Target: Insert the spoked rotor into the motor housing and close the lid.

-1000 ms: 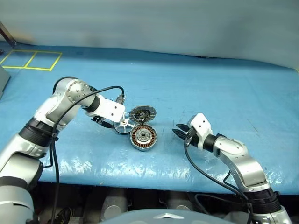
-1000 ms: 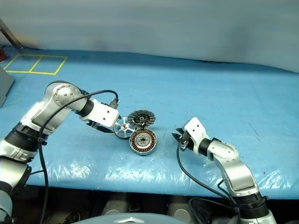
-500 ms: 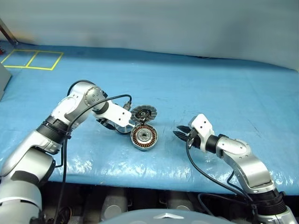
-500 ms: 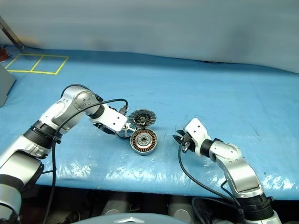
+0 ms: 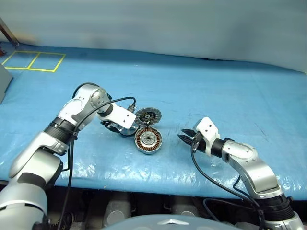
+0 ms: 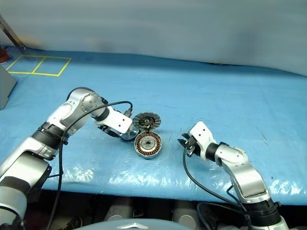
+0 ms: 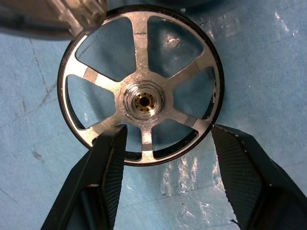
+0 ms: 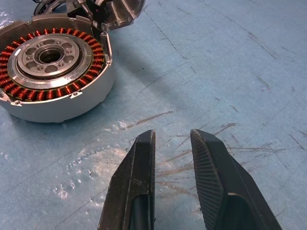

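Left gripper (image 5: 125, 130) is down at the blue table sheet (image 5: 216, 96), right beside the motor housing (image 5: 147, 140), on the housing's left. Just behind the housing sits the lid (image 5: 147, 116), propped at a tilt with its near edge close to the housing's rim. Right gripper (image 5: 184, 138) hovers off to the housing's right, apart from it, with bare sheet between them. Open blue surface runs wide behind and to the right of the parts; yellow tape squares (image 5: 32, 61) mark the far left corner.

From the left wrist, the spoked rotor (image 7: 141, 98) lies flat on the sheet, hub up. Both black fingers (image 7: 108, 179) stand spread, one at each side of the ring's near edge; the left one overlaps the rim, the other sits just outside it. Nothing is clamped. A grey metal edge (image 7: 62, 17) crowds the rotor's far side.

From the right wrist, the two fingers (image 8: 141, 187) are parted by a narrow gap with nothing between them, over scratched, bare sheet. Ahead, the housing shows its copper windings around a silver hub, clear room on its near side.
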Available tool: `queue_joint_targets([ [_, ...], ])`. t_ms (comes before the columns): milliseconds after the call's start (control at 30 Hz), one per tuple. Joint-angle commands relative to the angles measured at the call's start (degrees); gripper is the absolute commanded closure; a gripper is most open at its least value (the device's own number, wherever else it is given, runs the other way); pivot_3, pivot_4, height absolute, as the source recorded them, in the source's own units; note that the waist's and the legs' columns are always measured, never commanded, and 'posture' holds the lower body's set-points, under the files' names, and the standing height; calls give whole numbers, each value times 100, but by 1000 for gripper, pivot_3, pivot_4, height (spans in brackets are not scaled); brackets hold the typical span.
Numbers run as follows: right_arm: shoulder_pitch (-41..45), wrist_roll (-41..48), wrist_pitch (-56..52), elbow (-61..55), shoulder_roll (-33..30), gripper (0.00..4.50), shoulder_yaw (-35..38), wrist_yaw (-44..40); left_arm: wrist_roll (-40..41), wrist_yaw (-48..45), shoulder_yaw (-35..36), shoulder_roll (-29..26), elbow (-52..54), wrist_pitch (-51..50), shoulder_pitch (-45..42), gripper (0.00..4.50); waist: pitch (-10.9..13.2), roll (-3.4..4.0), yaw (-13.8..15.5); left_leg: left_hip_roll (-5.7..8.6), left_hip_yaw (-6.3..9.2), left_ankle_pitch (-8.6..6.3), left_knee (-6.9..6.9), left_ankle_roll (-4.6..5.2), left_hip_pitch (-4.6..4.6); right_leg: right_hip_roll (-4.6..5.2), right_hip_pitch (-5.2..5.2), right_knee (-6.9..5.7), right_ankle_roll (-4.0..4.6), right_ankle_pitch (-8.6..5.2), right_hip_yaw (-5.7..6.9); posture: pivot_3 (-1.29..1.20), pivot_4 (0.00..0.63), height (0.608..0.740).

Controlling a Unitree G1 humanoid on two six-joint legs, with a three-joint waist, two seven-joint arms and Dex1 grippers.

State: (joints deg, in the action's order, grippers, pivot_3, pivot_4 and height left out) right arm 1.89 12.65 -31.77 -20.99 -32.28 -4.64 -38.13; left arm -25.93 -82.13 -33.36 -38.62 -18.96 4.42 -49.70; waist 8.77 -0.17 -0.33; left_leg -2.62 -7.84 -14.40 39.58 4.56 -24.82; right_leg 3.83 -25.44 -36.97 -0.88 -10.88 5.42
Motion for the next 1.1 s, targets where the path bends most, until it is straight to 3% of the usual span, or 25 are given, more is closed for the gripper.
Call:
queue_joint_targets([
  [33,23,3,88,-187,-33,3298,29,11,-34,108,37,75,-80,95,-147,1731,0,0,-1,0,0,-1,2,2,-1,0,0,0,-1,0,0,0,150,740],
  [100,20,-2,93,-190,-29,3298,15,10,-75,198,58,107,-147,138,-176,2104,0,0,-2,0,0,-2,3,3,-2,0,-1,-1,-1,1,-1,0,150,740],
  [200,22,-6,100,-189,-34,3298,6,8,-82,275,91,157,-208,153,-204,3078,0,0,1,0,0,-2,3,3,-2,0,-1,-1,-1,1,-1,0,150,740],
  [700,111,-42,180,-34,-24,3298,-16,-21,436,-521,411,-229,690,-280,-306,3078,0,0,-7,0,1,0,19,1,-5,0,0,-9,-2,2,-1,0,150,740],
  [867,134,-51,185,-15,-25,3298,-38,-39,125,196,448,-124,359,-343,-454,3078,0,0,-2,-1,1,-1,27,2,-4,0,0,-17,-3,2,-3,0,150,740],
  [1100,179,-46,197,-18,-31,3298,-34,-58,6,402,239,84,-118,-264,-390,3078,0,0,-7,-1,-1,-5,33,11,-3,0,0,-24,-5,3,-5,0,150,740],
])
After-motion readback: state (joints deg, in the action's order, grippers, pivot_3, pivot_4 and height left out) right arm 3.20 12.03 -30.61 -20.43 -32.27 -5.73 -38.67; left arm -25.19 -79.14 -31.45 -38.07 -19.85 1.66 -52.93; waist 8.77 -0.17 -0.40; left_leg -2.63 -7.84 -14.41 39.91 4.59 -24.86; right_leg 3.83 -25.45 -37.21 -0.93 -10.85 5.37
